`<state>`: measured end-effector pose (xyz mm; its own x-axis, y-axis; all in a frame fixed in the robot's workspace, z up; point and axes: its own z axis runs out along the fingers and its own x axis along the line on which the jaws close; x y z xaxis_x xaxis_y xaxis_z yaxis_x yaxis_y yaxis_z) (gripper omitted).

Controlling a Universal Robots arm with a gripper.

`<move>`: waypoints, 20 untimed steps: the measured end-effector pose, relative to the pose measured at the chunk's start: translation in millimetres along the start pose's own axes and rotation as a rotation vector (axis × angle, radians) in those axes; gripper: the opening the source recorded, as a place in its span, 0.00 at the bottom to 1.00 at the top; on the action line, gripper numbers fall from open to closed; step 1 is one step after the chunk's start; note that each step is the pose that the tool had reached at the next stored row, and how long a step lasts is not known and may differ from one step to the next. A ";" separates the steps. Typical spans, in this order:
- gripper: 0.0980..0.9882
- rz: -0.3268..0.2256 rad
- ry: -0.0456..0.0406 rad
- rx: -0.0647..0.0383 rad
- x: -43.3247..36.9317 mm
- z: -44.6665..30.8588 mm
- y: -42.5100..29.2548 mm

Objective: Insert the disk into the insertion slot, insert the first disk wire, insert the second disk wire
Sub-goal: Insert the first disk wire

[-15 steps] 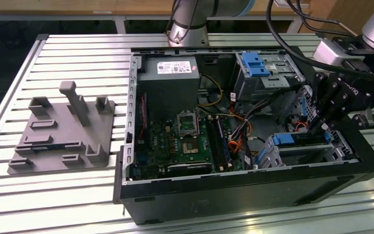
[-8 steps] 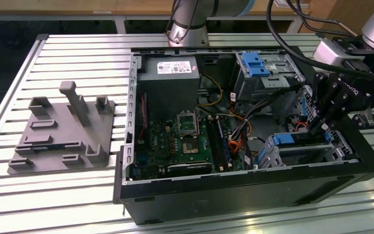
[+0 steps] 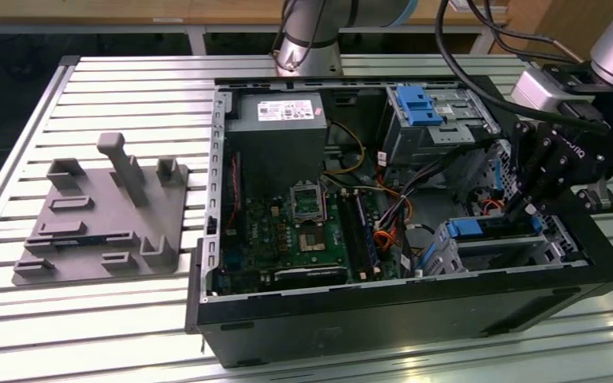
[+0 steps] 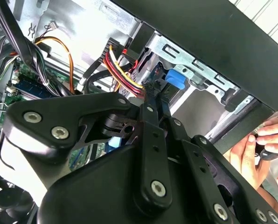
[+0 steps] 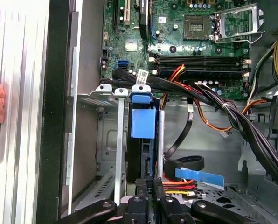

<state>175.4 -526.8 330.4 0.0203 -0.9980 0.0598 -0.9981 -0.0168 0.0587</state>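
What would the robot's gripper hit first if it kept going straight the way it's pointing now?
Most likely the disk in its blue carrier, seated in the insertion slot: in the first wrist view it lies ahead of the gripper. Beside its tip sit red and yellow wires; depth is unclear.

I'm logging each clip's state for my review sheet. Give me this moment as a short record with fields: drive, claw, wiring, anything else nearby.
drive: the disk sits in the insertion slot, blue carrier showing
claw: the claw is inside the open computer case, right by the disk
wiring: the claw's tip is at the plug end of the red, yellow and black wire bundle
person: a hand is outside the case's black wall
nearby: a grey fixture lies on the table, on the exterior view's left of the case
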 end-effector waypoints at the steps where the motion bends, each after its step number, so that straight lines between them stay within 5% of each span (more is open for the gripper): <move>1: 0.07 0.000 0.0000 0.000 0.0 0.7 0.0; 7: 0.09 0.000 -0.0003 0.000 -0.2 3.9 -0.2; 8: 0.15 0.000 -0.0003 0.000 -0.2 3.8 -0.2; 11: 0.30 0.000 -0.0002 0.000 0.1 -1.3 0.1; 15: 0.30 0.000 -0.0019 0.000 0.1 -11.5 0.7; 20: 0.30 -0.001 -0.0158 0.006 0.0 -16.4 1.0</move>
<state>175.4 -525.8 346.8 0.0200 -0.9988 0.0440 -0.9985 -0.0177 0.0526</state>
